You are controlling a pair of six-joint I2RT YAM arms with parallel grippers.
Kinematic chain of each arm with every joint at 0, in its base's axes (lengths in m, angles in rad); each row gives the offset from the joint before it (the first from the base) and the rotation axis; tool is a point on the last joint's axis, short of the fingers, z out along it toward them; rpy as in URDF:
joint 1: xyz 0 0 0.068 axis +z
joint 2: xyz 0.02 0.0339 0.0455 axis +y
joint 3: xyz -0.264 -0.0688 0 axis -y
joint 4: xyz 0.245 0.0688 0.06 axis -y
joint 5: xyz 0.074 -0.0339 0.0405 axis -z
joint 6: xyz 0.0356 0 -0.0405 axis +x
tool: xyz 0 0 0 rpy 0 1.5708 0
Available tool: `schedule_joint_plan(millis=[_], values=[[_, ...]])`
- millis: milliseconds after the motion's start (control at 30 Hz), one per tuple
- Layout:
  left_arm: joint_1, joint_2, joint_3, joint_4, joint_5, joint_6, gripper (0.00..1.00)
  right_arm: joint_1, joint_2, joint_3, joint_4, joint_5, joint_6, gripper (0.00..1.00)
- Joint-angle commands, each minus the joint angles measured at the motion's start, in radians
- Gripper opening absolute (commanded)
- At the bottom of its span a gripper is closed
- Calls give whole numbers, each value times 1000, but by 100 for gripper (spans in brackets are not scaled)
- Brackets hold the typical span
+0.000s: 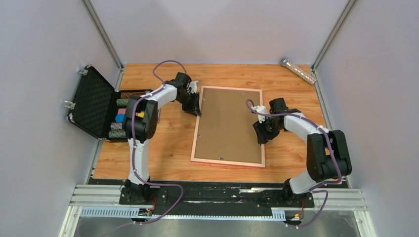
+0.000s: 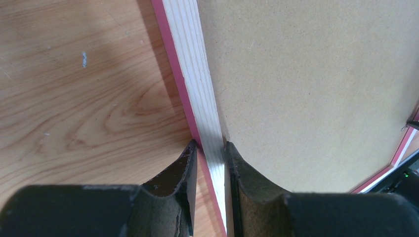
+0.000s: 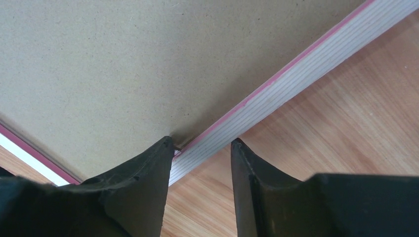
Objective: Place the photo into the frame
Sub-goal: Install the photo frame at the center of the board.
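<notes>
Nothing to read here, folks: no lettering, label or number shows on the plain brown fibreboard backing board, the pink-edged pale wooden picture frame or the open black foam-lined case.

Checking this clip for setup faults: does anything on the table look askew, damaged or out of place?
No damage or spill. The pink frame lies face down, slightly skewed on the table, backing board in place; no photo shows.

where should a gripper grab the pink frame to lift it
A long side rail, from above: one finger outside it, one inside against the backing board. The frame lies flat, back up, and its thin rail seems to stand proud of the board, narrow enough to pinch.
</notes>
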Motion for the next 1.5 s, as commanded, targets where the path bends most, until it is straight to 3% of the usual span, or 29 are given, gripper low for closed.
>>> schedule_joint_plan(millis=[0,167,767,1100,1467], values=[[19,-9,-9,22,-49,36,0,7,21,12,-66,-24,-47,47],[19,-9,-8,22,-49,36,0,7,24,10,-72,-22,-61,52],[26,-14,-12,20,-52,37,0,1,41,20,-83,6,-157,53],[31,-31,-34,36,-56,26,0,-119,43,183,-68,-108,104,59],[33,-28,-37,41,-51,18,0,-130,130,289,-15,-94,318,58]])
